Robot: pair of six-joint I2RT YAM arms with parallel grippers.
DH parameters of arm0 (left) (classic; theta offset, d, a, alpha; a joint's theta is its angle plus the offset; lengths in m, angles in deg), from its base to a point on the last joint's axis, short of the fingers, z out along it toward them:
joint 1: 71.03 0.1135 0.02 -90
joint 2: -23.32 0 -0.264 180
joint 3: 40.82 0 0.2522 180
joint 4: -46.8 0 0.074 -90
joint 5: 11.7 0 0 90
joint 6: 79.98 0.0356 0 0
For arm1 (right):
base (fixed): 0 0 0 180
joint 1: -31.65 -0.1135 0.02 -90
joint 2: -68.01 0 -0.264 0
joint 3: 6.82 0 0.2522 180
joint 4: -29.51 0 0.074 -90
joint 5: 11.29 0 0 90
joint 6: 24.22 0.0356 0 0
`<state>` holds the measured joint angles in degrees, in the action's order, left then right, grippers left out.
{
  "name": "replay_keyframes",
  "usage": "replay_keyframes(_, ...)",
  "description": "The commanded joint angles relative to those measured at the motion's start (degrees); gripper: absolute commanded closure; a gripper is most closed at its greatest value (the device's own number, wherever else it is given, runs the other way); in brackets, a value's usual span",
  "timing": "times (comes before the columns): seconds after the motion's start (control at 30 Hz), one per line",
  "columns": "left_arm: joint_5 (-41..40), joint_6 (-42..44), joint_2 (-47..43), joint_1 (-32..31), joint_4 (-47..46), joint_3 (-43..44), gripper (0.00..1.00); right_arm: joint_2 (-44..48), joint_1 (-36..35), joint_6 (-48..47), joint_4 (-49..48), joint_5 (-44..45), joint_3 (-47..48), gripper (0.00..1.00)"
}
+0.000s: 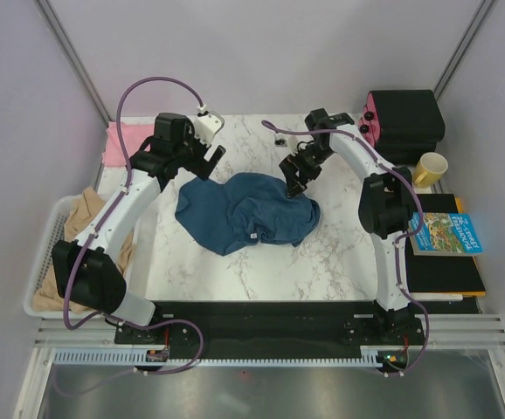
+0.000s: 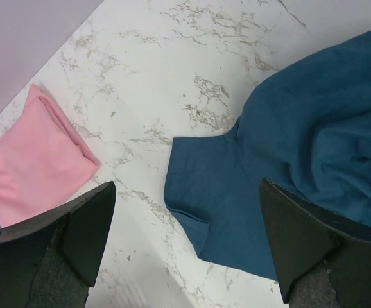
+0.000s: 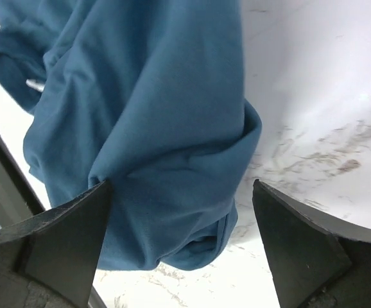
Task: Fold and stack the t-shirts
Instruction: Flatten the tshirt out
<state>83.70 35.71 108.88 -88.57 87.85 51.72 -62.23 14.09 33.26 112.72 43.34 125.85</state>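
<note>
white marbled table between pale lilac walls. crumpled teal t-shirt lies mid-table; folded pink t-shirt at its far left corner. left hand and right hand hover over the teal one, fingers apart, empty.

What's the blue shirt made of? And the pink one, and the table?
The blue t-shirt looks like soft, matte knit cloth, maybe cotton: it slumps in loose wrinkles. The pink t-shirt looks similar, thin and smooth, folded flat. The table looks like marble, white with grey veins, slightly shiny, but could be a printed surface.
</note>
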Motion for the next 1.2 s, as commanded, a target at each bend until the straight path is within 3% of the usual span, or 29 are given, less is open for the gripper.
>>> replay_keyframes(0.0,-1.3,2.6,-0.9,0.0,-1.7,0.5,0.00,2.3,-0.1,-6.2,6.8,-3.0,-0.3,0.02)
replay_keyframes(0.13,-1.2,2.3,0.4,-0.1,-1.6,1.6,0.00,1.0,-1.3,-8.7,9.0,-2.6,-3.9,0.12)
replay_keyframes(0.23,-1.4,2.5,1.0,-0.1,-1.6,2.7,0.00,-0.8,-1.9,-9.0,8.9,-2.0,-5.4,0.47)
replay_keyframes(0.27,-1.4,3.0,1.1,0.0,-1.7,2.9,0.00,-1.2,-1.9,-8.5,8.8,-0.8,-5.4,0.72)
replay_keyframes(0.33,-1.8,3.2,1.2,0.0,-1.7,3.0,0.00,-2.0,-2.0,-6.7,5.8,1.8,-5.2,0.98)
replay_keyframes(0.37,-2.0,3.4,1.2,0.0,-1.7,2.9,0.00,-1.3,-1.8,-5.1,4.4,5.4,-5.3,1.00)
replay_keyframes(0.57,-2.2,2.7,0.8,0.0,-1.8,1.8,0.00,5.2,-1.9,-2.0,-14.1,23.5,-7.7,1.00)
replay_keyframes(0.73,-2.9,1.5,0.7,0.0,-2.0,0.6,0.01,7.3,-2.0,-7.2,-32.5,41.0,-7.4,1.00)
replay_keyframes(0.9,-5.3,0.8,1.2,0.1,-4.1,-0.6,0.02,5.7,-2.4,-12.2,-51.1,49.3,-5.4,1.00)
replay_keyframes(1.03,-12.1,-0.3,3.0,0.2,-6.0,-0.3,0.04,2.4,-3.2,-18.5,-65.0,57.1,-6.2,1.00)
replay_keyframes(1.1,-14.4,-0.6,3.7,0.1,-6.5,0.0,0.04,0.7,-3.8,-20.8,-70.9,62.2,-6.5,0.43)
replay_keyframes(1.13,-14.5,-0.6,3.9,0.1,-6.5,-0.1,0.04,0.5,-3.8,-20.8,-71.6,63.1,-6.6,0.23)
replay_keyframes(1.17,-14.4,-0.6,3.7,0.2,-6.4,-0.4,0.04,1.4,-3.8,-20.5,-71.5,63.1,-7.2,0.11)
